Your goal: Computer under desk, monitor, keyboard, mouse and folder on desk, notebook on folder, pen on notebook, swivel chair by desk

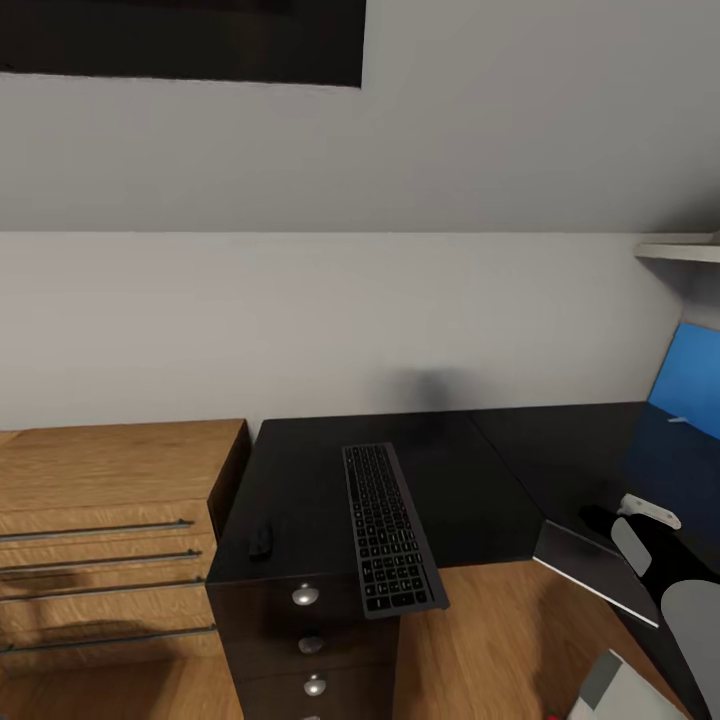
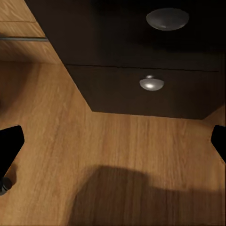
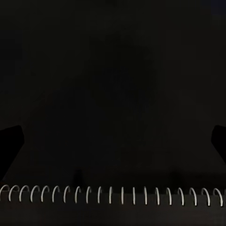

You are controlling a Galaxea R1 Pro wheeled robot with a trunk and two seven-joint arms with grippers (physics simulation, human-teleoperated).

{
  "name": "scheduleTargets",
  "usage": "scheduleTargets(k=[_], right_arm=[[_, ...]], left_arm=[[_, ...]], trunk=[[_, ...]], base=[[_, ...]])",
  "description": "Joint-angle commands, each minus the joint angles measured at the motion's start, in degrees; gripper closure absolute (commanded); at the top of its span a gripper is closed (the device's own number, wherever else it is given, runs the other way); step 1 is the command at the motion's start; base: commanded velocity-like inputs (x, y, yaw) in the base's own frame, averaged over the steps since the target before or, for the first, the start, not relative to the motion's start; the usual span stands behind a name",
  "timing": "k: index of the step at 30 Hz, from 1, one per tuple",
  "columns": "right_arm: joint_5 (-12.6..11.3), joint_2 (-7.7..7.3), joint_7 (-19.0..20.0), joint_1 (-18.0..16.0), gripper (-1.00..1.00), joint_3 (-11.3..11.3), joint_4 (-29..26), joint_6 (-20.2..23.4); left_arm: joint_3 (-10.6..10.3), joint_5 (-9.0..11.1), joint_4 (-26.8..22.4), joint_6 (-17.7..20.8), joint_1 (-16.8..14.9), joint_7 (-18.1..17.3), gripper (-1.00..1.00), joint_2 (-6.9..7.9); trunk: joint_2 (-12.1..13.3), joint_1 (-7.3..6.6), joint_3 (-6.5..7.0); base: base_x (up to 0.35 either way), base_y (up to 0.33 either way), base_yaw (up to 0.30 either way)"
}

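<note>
The black desk (image 1: pixel 310 470) fills the middle of the head view, its drawer unit (image 2: pixel 141 47) with round silver knobs below. The long dark keyboard (image 1: pixel 390 530) lies front to back on it, its near end hanging over the front edge. The small black mouse (image 1: pixel 262 541) sits left of the keyboard, near the desk's front left corner. A dark flat notebook (image 1: pixel 595 570) with a white spiral coil (image 3: pixel 113 195) lies at the right. My right gripper (image 3: pixel 113 146) hovers open over its dark cover. Low over the wood floor, my left gripper (image 2: pixel 113 146) is open and faces the drawers.
A light-wood chest (image 1: pixel 110 540) with long bar handles stands against the desk's left side. A blue flat panel (image 1: pixel 690 385) stands at the right end of the desk, under a white shelf (image 1: pixel 680 250). Wood floor (image 1: pixel 480 650) lies in front of the desk.
</note>
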Motion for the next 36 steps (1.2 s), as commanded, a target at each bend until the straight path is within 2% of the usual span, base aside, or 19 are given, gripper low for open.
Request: scheduleTargets(k=[1, 3, 5, 7, 8, 9, 10, 14, 18, 28, 30, 36], right_arm=[[-0.59, -0.01, -0.32, 0.0, -1.0, 0.0, -0.13, 0.24], [-0.58, 0.01, -0.32, 0.01, -1.0, 0.0, -0.11, 0.24], [-0.58, 0.05, -0.32, 0.0, -1.0, 0.23, -0.12, 0.24], [-0.58, 0.06, -0.33, 0.01, -1.0, 0.51, -0.13, 0.24], [-0.58, 0.07, -0.33, 0.0, -1.0, 0.79, -0.14, 0.24], [-0.58, 0.05, -0.33, 0.0, -1.0, 0.9, -0.14, 0.24], [-0.57, 0.01, -0.33, -0.01, -1.0, 1.23, -0.14, 0.24], [-0.56, -0.02, -0.33, 0.02, -1.0, 1.43, -0.1, 0.24], [-0.51, -0.07, -0.33, 0.0, -1.0, 1.53, -0.07, 0.24], [-0.49, -0.08, -0.33, 0.01, -1.0, 1.58, -0.06, 0.39], [0.15, 0.32, -0.5, -0.08, -1.0, 1.67, -0.15, 0.44], [0.49, 0.17, -0.5, -0.08, -1.0, 1.67, -0.15, 0.45]], left_arm=[[-0.21, 0.56, -0.08, -0.54, -0.11, -0.77, -1.0, 0.2], [0.38, 0.99, -0.16, -0.47, -0.11, -3.44, -1.0, 0.75], [3.56, 1.49, -0.91, -0.12, -0.11, -6.1, -1.0, 1.31], [5.74, 1.55, -1.66, 0.58, -0.11, -6.82, -1.0, 1.42], [7.7, 1.51, -2.7, 2.03, -0.11, -7.29, -1.0, 1.49], [8.59, 1.49, -3.33, 3.06, -0.11, -7.46, -1.0, 1.52], [16.26, 1.36, -9.66, 11.25, -0.11, -7.87, -1.0, 1.7], [20.2, 1.4, -13.18, 14.61, -0.11, -7.9, -1.0, 1.68], [21.01, 1.44, -12.73, 15.22, -0.11, -7.81, -1.0, 1.68], [21.36, 0.86, -10.98, 15.42, -0.11, -7.77, -1.0, 1.9], [20.7, 0.7, -10.32, 15.35, -0.2, -7.87, -1.0, 1.31], [19.53, 0.58, -10.26, 15.35, -0.17, -7.87, -1.0, 1.32]], trunk=[[-0.45, 0.22, -0.25], [-1.26, 0.66, -0.61], [-2.06, 1.1, -0.97], [-2.86, 1.54, -1.32], [-3.26, 1.76, -1.5], [-3.26, 1.76, -1.5], [-3.26, 1.76, -1.5], [-3.26, 1.76, -1.5], [-3.26, 1.76, -1.5], [-3.26, 1.76, -1.5], [-3.26, 1.76, -1.5], [-3.26, 1.76, -1.5]], base=[[0.0, 0.0, 0.0], [0.0, 0.0, 0.0], [0.0, 0.0, 0.0], [0.0, 0.0, 0.0], [0.0, 0.0, 0.0], [0.0, 0.0, 0.0], [0.0, 0.0, 0.0], [0.0, 0.0, 0.0], [0.0, 0.0, 0.0], [0.0, 0.0, 0.0], [0.0, 0.0, 0.0], [0.0, 0.0, 0.0]])
